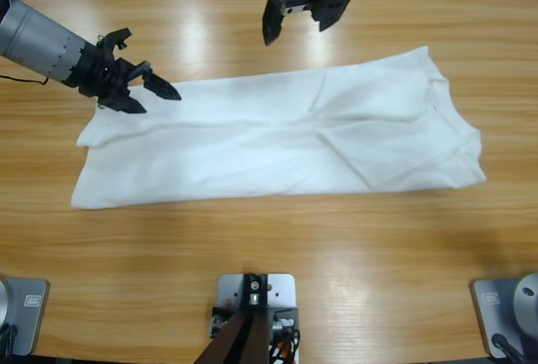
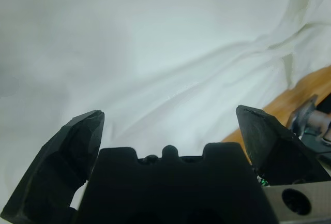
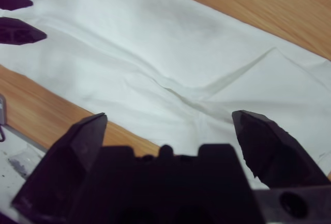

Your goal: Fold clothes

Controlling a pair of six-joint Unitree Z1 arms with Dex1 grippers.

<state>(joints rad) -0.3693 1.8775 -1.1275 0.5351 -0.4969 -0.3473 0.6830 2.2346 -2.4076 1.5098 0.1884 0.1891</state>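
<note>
My 2 pincers are both spread and empty: the left pincer [image 1: 155,87] hangs at the far left corner of the T-shirt [image 1: 286,133], the right pincer [image 1: 296,11] above its far edge. The shirt lies flat along the wooden desk [image 1: 353,255], already narrowed lengthwise. Thin, soft, creased cotton: I judge a low pinch through both layers at the hem corner best.

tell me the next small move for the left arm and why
Probably lower the left gripper onto the white T-shirt edge below it and close. Its fingers are open with cloth filling the wrist view, and nothing is held yet.
</note>
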